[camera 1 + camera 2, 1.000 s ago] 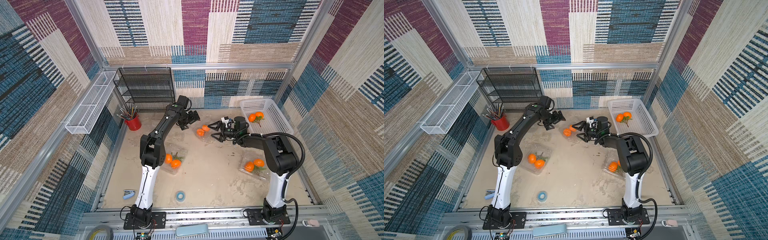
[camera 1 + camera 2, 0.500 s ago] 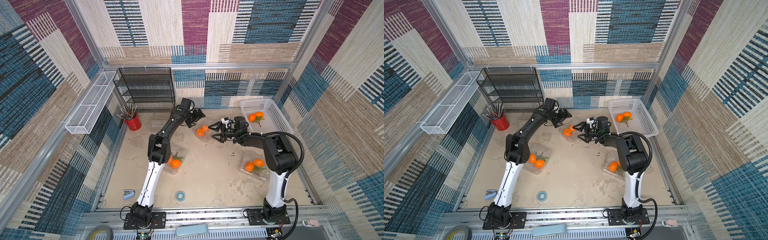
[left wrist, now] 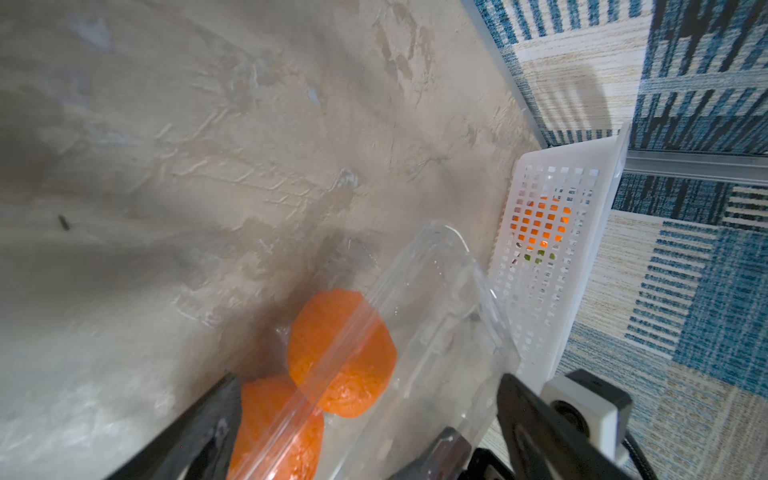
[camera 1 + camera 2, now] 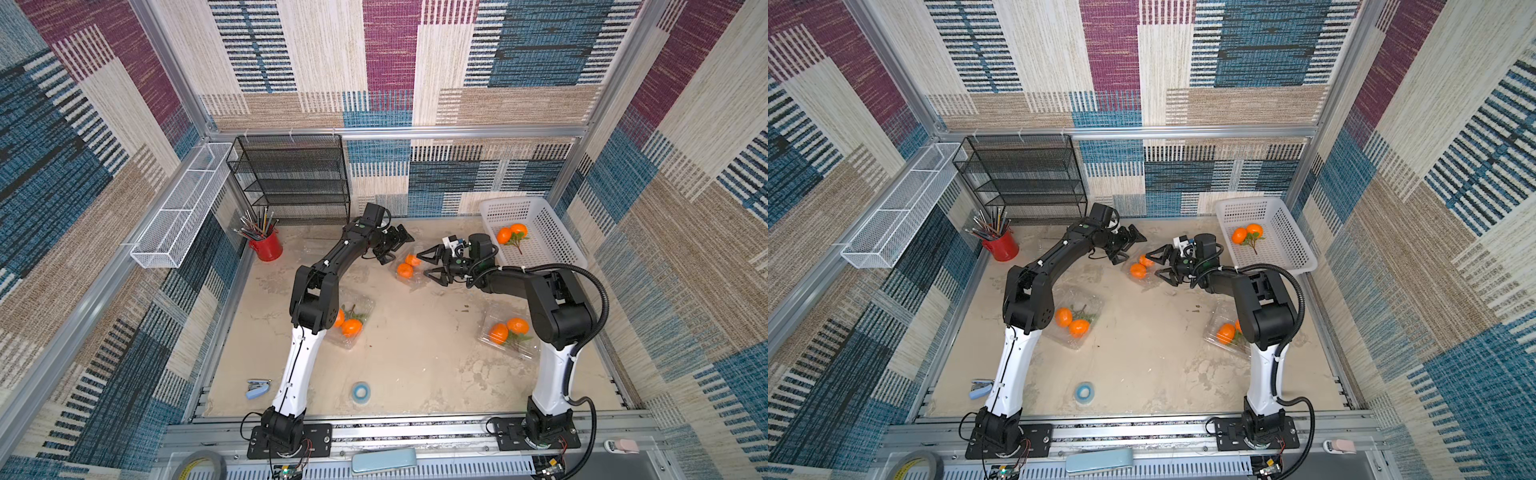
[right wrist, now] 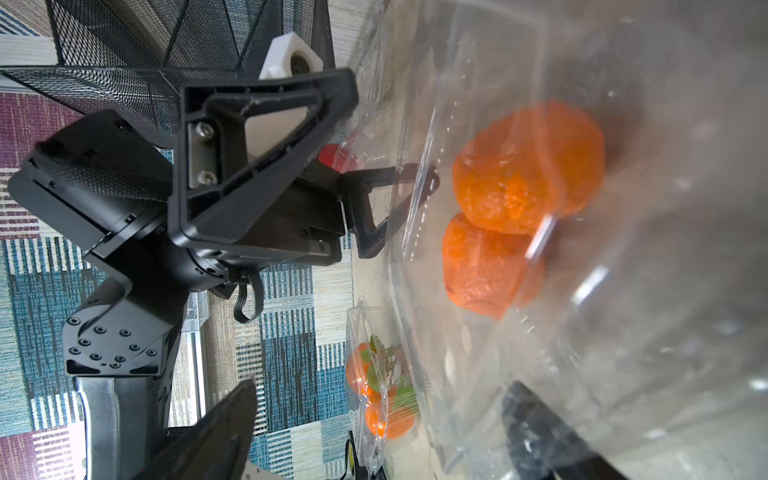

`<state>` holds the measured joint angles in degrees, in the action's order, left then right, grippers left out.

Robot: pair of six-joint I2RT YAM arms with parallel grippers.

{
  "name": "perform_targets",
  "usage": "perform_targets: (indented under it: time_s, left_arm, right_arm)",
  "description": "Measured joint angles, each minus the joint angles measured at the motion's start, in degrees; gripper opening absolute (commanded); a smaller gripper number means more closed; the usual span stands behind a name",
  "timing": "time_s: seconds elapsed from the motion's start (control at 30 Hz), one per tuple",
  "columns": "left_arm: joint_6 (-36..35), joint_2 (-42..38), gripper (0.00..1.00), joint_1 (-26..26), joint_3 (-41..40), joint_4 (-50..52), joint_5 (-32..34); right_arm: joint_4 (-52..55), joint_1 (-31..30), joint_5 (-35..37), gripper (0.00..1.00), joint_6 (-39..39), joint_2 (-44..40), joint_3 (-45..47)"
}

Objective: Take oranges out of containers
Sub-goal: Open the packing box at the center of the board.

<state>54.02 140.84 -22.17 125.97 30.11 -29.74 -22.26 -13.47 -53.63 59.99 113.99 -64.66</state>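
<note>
Two oranges (image 4: 405, 266) lie in a clear clamshell container (image 3: 440, 291) towards the back of the table (image 4: 415, 357). The thin plastic looks light and slippery. If either arm pushes or squeezes unevenly, the box could skid, crumple or tip, and the two grippers could knock together. Both arms stretch low and inward, facing each other across it. The left gripper (image 4: 397, 248) has its jaws spread at one end, and the right gripper (image 4: 422, 264) has its jaws spread astride the other. Neither pinches anything.
</note>
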Motion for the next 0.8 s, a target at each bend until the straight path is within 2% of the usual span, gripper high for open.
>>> perform_targets:
  time_s: [0.23, 0.4, 0.63, 0.8]
  left_arm:
    - [2.43, 0.50, 0.96, -0.07, 0.26, -1.29, -1.81]
    - [4.02, 0.83, 0.96, -0.07, 0.31, -1.29, -3.69]
    - [5.03, -0.31, 0.96, -0.52, -1.68, -1.42, -5.25]
    - [6.14, -0.70, 0.96, -0.66, -2.25, -1.55, -5.35]
  right_arm:
    - [-8.44, -0.07, -1.31, 0.70, 7.08, -2.34, 7.74]
    - [-12.63, -0.46, -1.27, 0.59, 10.51, -3.61, 9.92]
    - [-16.94, -2.89, -1.29, 0.55, 14.99, -3.65, 11.37]
    - [-16.61, -3.41, -2.10, 0.47, 15.58, -3.41, 9.77]
